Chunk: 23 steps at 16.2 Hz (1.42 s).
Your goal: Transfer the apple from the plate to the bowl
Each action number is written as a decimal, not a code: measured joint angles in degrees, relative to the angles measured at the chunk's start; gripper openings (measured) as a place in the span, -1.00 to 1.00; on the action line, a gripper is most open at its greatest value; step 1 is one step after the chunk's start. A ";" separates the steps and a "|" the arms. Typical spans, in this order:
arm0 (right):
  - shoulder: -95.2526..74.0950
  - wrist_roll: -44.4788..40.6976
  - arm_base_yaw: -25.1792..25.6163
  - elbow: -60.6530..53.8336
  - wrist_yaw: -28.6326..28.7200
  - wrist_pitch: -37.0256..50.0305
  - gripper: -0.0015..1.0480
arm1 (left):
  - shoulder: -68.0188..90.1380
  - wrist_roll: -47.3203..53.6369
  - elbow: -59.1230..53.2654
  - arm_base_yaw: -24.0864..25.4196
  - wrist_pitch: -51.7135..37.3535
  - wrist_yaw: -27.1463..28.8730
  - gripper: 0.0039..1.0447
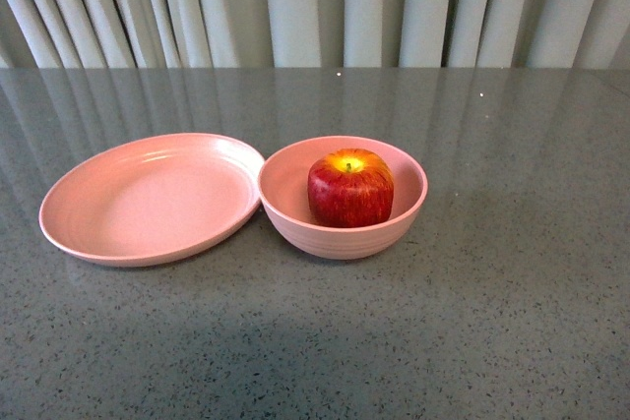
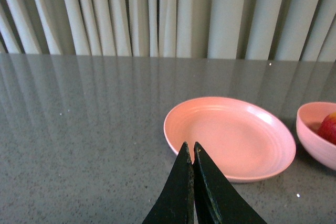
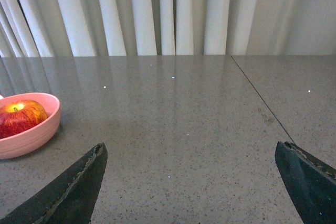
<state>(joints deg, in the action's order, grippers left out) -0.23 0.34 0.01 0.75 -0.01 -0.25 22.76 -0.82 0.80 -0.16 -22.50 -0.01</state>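
Two pink dishes sit side by side on the grey speckled table [image 1: 512,322], their rims touching or very nearly so — the shallow plate [image 1: 128,233] on the left, the deeper bowl [image 1: 295,233] on the right. The apple [image 1: 350,188] stands upright inside the bowl, stem and yellow patch facing up, red streaked skin toward the near side. Nothing lies on the plate.

Neither arm shows in the front view. From the left wrist camera, the left gripper [image 2: 190,150] has its two dark fingers pressed together with only a thin slit between them, nothing held; its tips hang just on the near side of the plate [image 2: 273,135], over the table. The bowl [image 2: 315,145] is off to the right of that gripper, cut by the frame edge, with just a sliver of the apple [image 2: 329,127] showing — well apart from the closed tips.

From the right wrist camera, the right gripper [image 3: 191,153] is spread wide, one finger at each lower corner and bare tabletop between them. The bowl [image 3: 31,135] with the apple [image 3: 21,116] lies to the left of it and a little farther off, clear of both fingers — nothing is gripped.

Pale pleated curtains [image 1: 315,7] hang behind the far edge of the table.
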 joint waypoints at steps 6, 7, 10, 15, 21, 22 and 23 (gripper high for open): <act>0.00 0.00 0.00 0.00 0.00 0.00 0.87 | -8.26 0.00 0.00 0.00 8.09 0.00 -0.98; 0.00 0.00 0.00 0.00 0.00 0.00 0.87 | -9.33 0.00 0.00 0.00 9.07 0.02 -0.98; 0.00 0.00 0.00 0.00 0.00 0.00 0.87 | -12.04 0.00 0.00 0.00 11.87 0.00 -0.98; 0.00 0.00 0.00 0.00 -0.02 0.09 0.87 | -22.40 0.02 0.04 0.00 23.32 0.00 -0.98; 0.00 0.00 0.00 0.00 0.00 0.02 0.87 | -22.40 0.02 0.04 0.00 22.69 0.02 -0.98; 0.00 0.00 0.00 0.00 0.00 0.02 0.87 | -22.40 0.02 0.04 0.00 22.69 0.02 -0.80; 0.00 0.00 0.00 0.00 0.00 0.02 0.87 | -22.40 0.02 0.04 0.00 22.71 0.02 -0.56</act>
<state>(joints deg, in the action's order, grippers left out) -0.23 0.34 0.01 0.75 -0.01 -0.23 0.36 -0.80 0.84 -0.16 0.21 0.01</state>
